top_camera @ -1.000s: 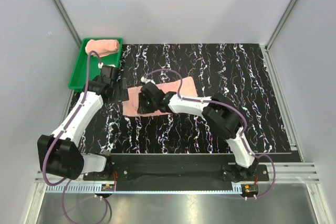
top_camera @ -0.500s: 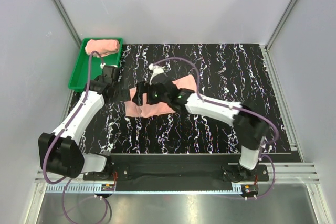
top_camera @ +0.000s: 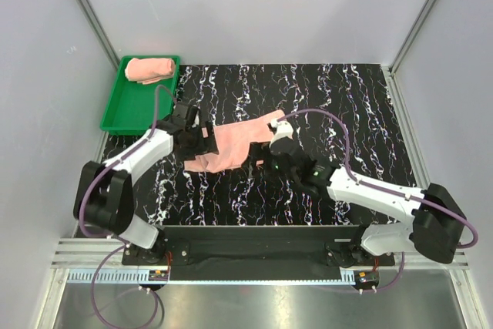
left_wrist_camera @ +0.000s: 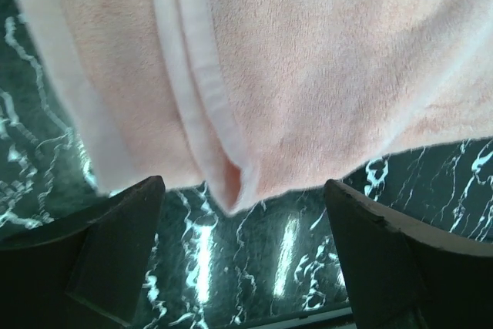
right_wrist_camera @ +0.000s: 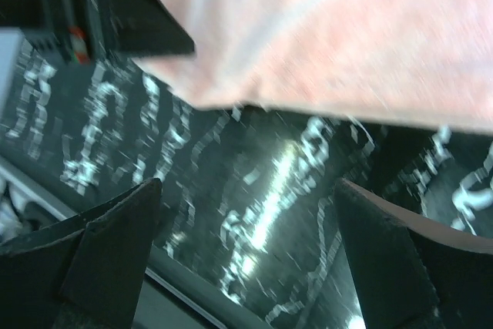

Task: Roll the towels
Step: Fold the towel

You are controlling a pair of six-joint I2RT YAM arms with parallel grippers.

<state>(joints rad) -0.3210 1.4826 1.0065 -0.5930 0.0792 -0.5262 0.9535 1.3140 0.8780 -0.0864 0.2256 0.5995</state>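
Left hand (top_camera: 199,135) and right hand (top_camera: 266,153) released, flat towel (top_camera: 235,142) between them.
I judge they flank it on the bench (top_camera: 347,98) to start rolling; the rolled towel (top_camera: 150,68) rests in the tray (top_camera: 131,109) beyond my left hand.

no legible text, no readable labels, brands, numbers or signs in any view

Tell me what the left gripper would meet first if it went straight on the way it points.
The spread pink towel: its folded corner lies just ahead of the open left gripper. Its height above the black mat is unclear, so it may skim over the cloth.
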